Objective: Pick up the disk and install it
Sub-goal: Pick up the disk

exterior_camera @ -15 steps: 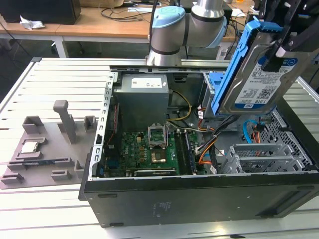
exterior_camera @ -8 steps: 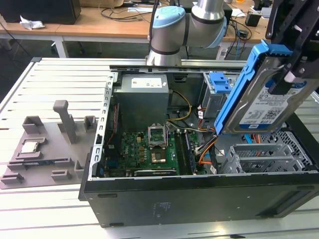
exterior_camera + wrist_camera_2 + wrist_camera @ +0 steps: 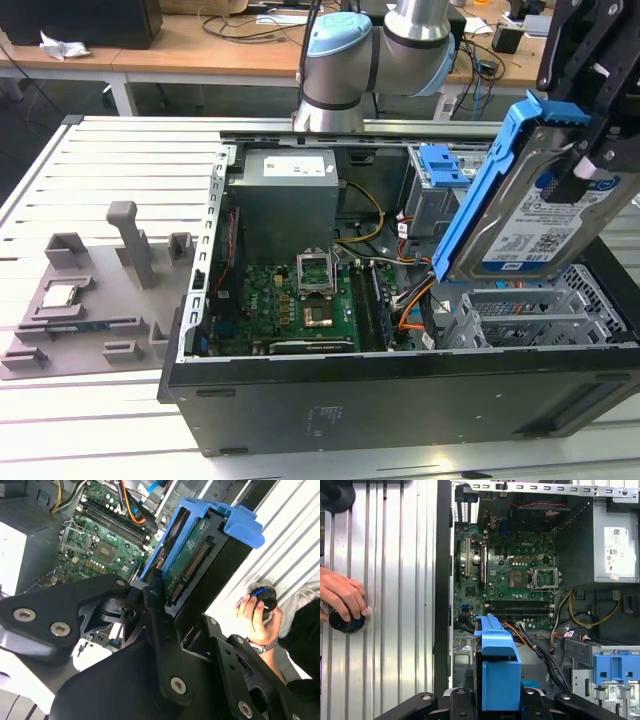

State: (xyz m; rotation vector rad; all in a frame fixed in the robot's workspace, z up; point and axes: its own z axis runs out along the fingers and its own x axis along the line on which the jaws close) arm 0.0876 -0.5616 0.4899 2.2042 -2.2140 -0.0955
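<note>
The disk (image 3: 525, 215) is a silver drive with a blue-and-white label in a bright blue carrier bracket (image 3: 480, 190). It hangs tilted in the air above the right end of the open computer case (image 3: 400, 405), over the metal drive cage (image 3: 540, 315). My black gripper (image 3: 588, 160) is shut on the disk from above. In the second wrist view the disk (image 3: 192, 560) sits edge-on between the fingers (image 3: 152, 605). In the first wrist view the blue carrier (image 3: 496, 662) stands out from the gripper (image 3: 492, 700) over the case interior.
Inside the case lie a green motherboard (image 3: 300, 300), a grey power supply (image 3: 285, 195), loose cables and a second blue carrier (image 3: 445, 165) in a bay. A grey fixture tray (image 3: 90, 290) sits at the exterior view's left. A person's hand (image 3: 342, 600) rests on a black knob (image 3: 345, 622).
</note>
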